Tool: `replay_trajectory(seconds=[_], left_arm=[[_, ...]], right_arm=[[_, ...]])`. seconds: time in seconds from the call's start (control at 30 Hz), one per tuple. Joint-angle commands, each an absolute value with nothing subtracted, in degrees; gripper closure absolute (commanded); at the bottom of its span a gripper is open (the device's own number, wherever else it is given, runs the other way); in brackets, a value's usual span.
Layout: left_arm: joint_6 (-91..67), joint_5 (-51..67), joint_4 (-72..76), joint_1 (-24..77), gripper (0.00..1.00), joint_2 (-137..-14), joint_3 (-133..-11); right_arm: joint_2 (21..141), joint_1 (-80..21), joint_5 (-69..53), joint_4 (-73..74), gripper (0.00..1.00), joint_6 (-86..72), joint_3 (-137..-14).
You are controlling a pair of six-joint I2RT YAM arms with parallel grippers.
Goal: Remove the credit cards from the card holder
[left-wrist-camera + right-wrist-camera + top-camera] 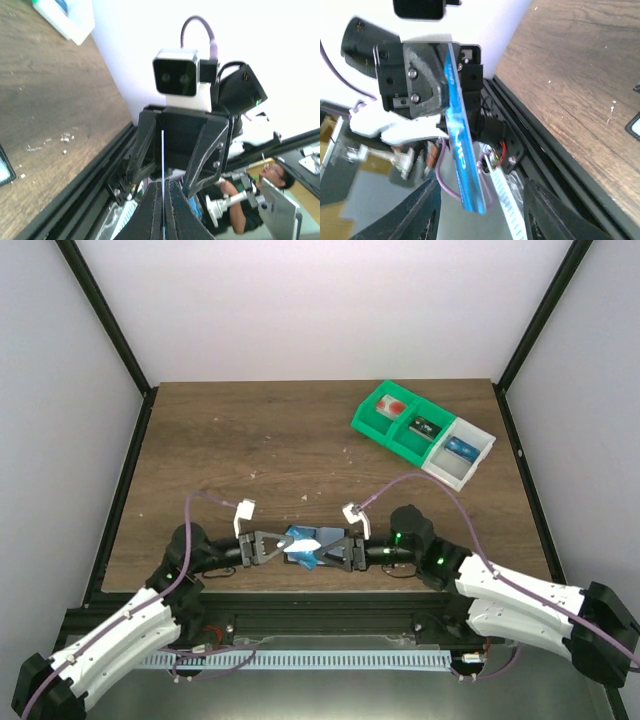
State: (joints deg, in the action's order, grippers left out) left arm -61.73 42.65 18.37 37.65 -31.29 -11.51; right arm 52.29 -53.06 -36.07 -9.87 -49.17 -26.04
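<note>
- The left gripper (270,545) and the right gripper (335,548) are raised well above the near table edge, tip to tip, forearms stretched inward.
- The left fingers (150,212) are pressed shut on a thin card (163,165), seen edge-on.
- In the right wrist view this blue card (461,145) sticks out of the left gripper; the right fingers (422,210) stand apart, holding nothing.
- In the top view the card holder shows between the grippers, behind the blue card.
- The green and white trays (423,431) sit joined together, at the far right of the wooden table (250,440).

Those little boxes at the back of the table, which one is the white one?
The white tray is the rightmost of the three joined compartments, nearest the table's right edge. The two green trays sit to its left. It holds something small and blue.
</note>
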Motion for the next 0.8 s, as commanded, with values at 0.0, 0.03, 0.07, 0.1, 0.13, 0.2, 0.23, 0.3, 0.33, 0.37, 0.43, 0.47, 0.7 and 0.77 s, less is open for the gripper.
replay_trajectory(seconds=[0.0,0.03,0.07,0.1,0.13,0.2,0.23,0.3,0.33,0.37,0.43,0.47,0.7,0.77], left_arm=[[-65.88,33.32,23.16,37.67,1.00,-29.48,-9.63],[-66.25,31.95,24.10,37.67,1.00,-29.49,-9.37],[-66.49,30.71,25.02,37.69,1.00,-29.64,-9.27],[-66.57,29.26,25.67,37.65,1.00,-29.82,-9.23],[-67.00,27.49,26.34,37.67,1.00,-30.15,-9.24],[-68.47,25.20,28.10,37.64,1.00,-30.59,-9.05],[-69.29,24.54,29.73,37.66,1.00,-30.89,-8.71],[-70.21,23.35,32.85,37.67,1.00,-31.62,-8.20],[-70.43,22.73,33.21,37.62,1.00,-31.92,-8.18],[-70.51,22.22,33.53,37.68,1.00,-32.37,-8.11],[-70.88,21.43,35.42,37.70,1.00,-33.12,-7.81],[-71.42,21.26,36.86,37.64,1.00,-33.52,-7.40],[-73.32,20.31,40.95,37.69,1.00,-34.88,-5.82],[-74.31,20.04,42.03,37.75,1.00,-34.76,-5.13]], right_arm=[[51.92,-53.00,-28.76,-27.18,0.53,-65.60,-21.23],[52.33,-53.00,-27.92,-29.58,0.53,-67.43,-20.55],[52.87,-53.00,-27.33,-31.32,0.53,-68.62,-20.27],[53.52,-53.00,-26.96,-33.00,0.54,-69.32,-20.32],[54.17,-53.00,-26.73,-33.86,0.56,-69.87,-20.70],[55.45,-53.01,-26.11,-34.03,0.60,-70.44,-21.74],[55.97,-53.00,-25.86,-34.48,0.63,-70.75,-21.99],[56.84,-53.00,-25.81,-36.94,0.69,-71.50,-22.01],[57.36,-53.00,-25.84,-37.95,0.71,-71.87,-22.05],[57.88,-53.00,-25.86,-38.72,0.72,-72.26,-22.20],[59.28,-53.06,-25.80,-39.28,0.72,-73.00,-22.44],[59.78,-53.04,-25.96,-40.02,0.72,-73.42,-22.49],[61.92,-53.35,-23.38,-43.48,0.77,-75.35,-22.18],[62.59,-53.43,-22.03,-44.04,0.80,-76.02,-22.34]])
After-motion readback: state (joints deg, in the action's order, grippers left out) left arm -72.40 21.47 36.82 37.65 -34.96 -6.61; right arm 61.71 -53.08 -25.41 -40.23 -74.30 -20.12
